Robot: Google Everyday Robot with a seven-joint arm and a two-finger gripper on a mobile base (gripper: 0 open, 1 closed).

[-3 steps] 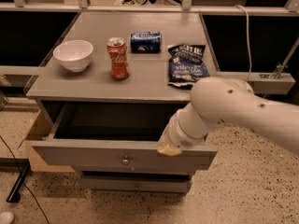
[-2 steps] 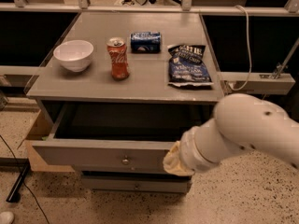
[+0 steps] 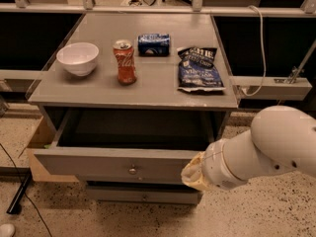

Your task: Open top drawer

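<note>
**Weighing up the top drawer with the gripper at its front**

Nearest to me is the thick white robot arm point(image 3: 276, 147). It comes in from the right and is bent down toward the cabinet. At its tip the cream-coloured gripper point(image 3: 193, 172) sits against the right end of the drawer's front, about level with the knob. I cannot tell whether it is open or closed, because that end is turned away from me.

Just left of the gripper runs the wide grey wooden top drawer point(image 3: 98, 163). It stands well out of the cabinet, and its dark inside shows beyond the gripper, so I judge the task as good as done. The small round metal knob point(image 3: 132, 170) lies further left of the gripper, with nothing on it.

The drawer looks stiff and fairly heavy, a rigid box that should slide straight if pulled level. The knob is the proper hold, though small and probably slippery; the front's top edge would also serve. Below the gripper the narrower grey lower drawer point(image 3: 143, 195) is shut.

Beyond and above the gripper, things sit on the flat grey cabinet top point(image 3: 163, 90):
- a dark blue crisp bag point(image 3: 200, 69);
- a red drinks can point(image 3: 125, 62);
- a white bowl point(image 3: 77, 58), further left;
- a blue drinks can on its side, farthest back.
</note>
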